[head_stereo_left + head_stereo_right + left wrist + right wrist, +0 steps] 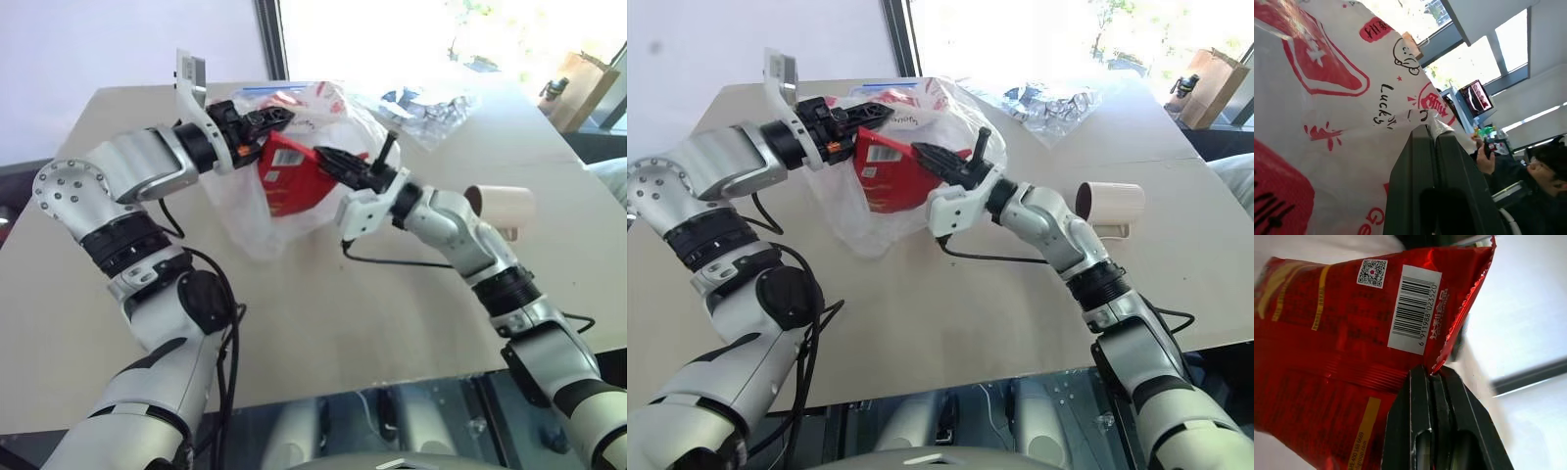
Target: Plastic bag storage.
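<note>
Tabletop (pixel 323 323): pale, plain surface across the middle of the head frames, bare along its near edge. Right claw (pixel 328 157): just right of centre, fingers pressed together on the crimped edge of a red packet (pixel 289 176); the right wrist frame shows that edge pinched between the two black fingers (pixel 1415 421), barcode and small square code facing the camera. Red packet: held up off the tabletop, sitting against or inside the bag; which of the two cannot be told. Left claw (pixel 274 117): upper centre-left, fingers closed on a fold of the bag; the left wrist frame shows the thin film caught between the fingertips (pixel 1422 147). Bag (pixel 255 211): centre of the frame, translucent white with red logos and small dark drawings, upper part lifted by the left claw, lower part slumped on the tabletop. Mug (pixel 505 206): lying on its side at right of centre, well apart from the bag. Clear wrapping (pixel 431 113): crumpled heap at upper right, beyond the bag. Brown paper bag (pixel 583 88): far upper right corner, off the tabletop. Person (pixel 1542 171): lower right of the left wrist frame, in dark clothing.
</note>
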You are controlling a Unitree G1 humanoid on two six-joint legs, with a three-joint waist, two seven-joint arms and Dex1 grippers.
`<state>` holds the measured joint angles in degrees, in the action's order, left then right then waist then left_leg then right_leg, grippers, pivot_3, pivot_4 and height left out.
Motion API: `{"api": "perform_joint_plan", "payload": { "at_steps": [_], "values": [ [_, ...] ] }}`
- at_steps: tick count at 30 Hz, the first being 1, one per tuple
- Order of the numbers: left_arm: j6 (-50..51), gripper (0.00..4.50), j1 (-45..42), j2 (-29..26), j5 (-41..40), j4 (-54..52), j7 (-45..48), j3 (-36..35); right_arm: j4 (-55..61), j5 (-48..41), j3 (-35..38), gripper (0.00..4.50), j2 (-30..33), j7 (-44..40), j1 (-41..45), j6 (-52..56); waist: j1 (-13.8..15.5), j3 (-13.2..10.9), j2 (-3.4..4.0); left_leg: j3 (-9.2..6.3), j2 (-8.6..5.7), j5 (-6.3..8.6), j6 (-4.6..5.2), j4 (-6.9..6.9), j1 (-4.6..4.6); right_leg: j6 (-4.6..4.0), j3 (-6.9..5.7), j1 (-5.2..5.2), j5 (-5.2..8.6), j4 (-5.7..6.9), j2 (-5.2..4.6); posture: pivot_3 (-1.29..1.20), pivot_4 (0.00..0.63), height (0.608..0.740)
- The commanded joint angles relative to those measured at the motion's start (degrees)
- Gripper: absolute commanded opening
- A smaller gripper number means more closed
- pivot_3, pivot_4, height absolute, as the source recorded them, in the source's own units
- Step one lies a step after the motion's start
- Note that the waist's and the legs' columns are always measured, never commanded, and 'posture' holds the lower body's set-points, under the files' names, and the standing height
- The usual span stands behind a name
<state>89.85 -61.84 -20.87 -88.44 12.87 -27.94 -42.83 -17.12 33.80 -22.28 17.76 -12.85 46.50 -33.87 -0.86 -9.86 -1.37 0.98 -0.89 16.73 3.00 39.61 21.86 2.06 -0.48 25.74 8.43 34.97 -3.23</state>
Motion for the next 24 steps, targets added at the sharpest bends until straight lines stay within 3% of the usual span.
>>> {"api": "perform_joint_plan", "payload": {
  "at_steps": [1,3,7,12,18,21,24],
  "values": [
    [-9.44,0.0,3.88,-4.36,-19.52,-3.39,-11.05,8.94,0.36,-1.37,1.47,0.03,0.64,1.02,0.66,-0.73,-0.07,0.0,0.0,0.02,0.0,-0.01,-0.02,-0.06,-0.04,0.0,0.04,0.0,0.0,0.0,-0.08,0.0,0.15,0.74],
    [-14.31,0.0,4.94,-5.23,-23.79,-4.63,-14.25,11.3,0.01,-1.42,3.11,0.03,1.5,1.92,1.65,0.23,-0.07,0.0,0.0,0.01,-0.01,-0.04,-0.07,-0.11,-0.06,-0.01,0.04,0.02,-0.01,0.02,-0.1,0.0,0.15,0.74],
    [-17.62,0.0,6.15,-5.47,-24.56,-6.47,-14.85,13.27,-0.64,0.66,6.27,0.03,3.41,7.3,4.14,1.3,0.12,0.0,0.0,0.01,-0.07,-0.08,-0.12,-0.14,-0.05,-0.03,-0.01,0.01,-0.01,0.0,0.13,0.0,0.15,0.74],
    [-18.35,0.0,8.62,-5.15,-24.56,-9.35,-12.99,15.93,-3.6,3.64,-0.65,0.03,1.93,4.43,-1.31,0.35,0.01,0.08,-0.04,0.03,-0.08,-0.09,-0.11,-0.29,-0.16,-0.04,0.01,-0.07,0.01,-0.08,0.23,0.0,0.15,0.74],
    [-17.58,0.0,13.68,-13.05,-24.56,-16.37,-7.17,25.06,-7.39,2.55,-6.42,0.03,-0.62,-1.21,-5.57,0.37,-0.54,0.03,0.0,0.11,-0.06,-0.1,-0.13,-0.35,-0.14,-0.05,0.09,0.0,0.01,-0.09,0.26,0.0,0.15,0.74],
    [-17.4,0.0,16.16,-18.9,-23.66,-22.26,-3.69,30.08,-11.62,3.04,-7.44,0.03,-1.93,-1.22,-3.61,0.59,-0.69,0.05,-0.02,0.08,-0.05,-0.11,-0.14,-0.28,-0.18,-0.04,0.07,-0.06,0.01,-0.06,0.25,0.0,0.15,0.74],
    [-18.46,0.0,18.1,-21.18,-20.3,-26.47,1.47,32.04,-16.72,3.03,-7.26,0.03,-4.3,0.19,0.02,1.35,-0.91,0.04,-0.02,0.03,-0.05,-0.15,-0.21,-0.29,-0.2,-0.06,0.06,-0.07,0.02,-0.01,0.26,0.0,0.15,0.74]
  ]
}}
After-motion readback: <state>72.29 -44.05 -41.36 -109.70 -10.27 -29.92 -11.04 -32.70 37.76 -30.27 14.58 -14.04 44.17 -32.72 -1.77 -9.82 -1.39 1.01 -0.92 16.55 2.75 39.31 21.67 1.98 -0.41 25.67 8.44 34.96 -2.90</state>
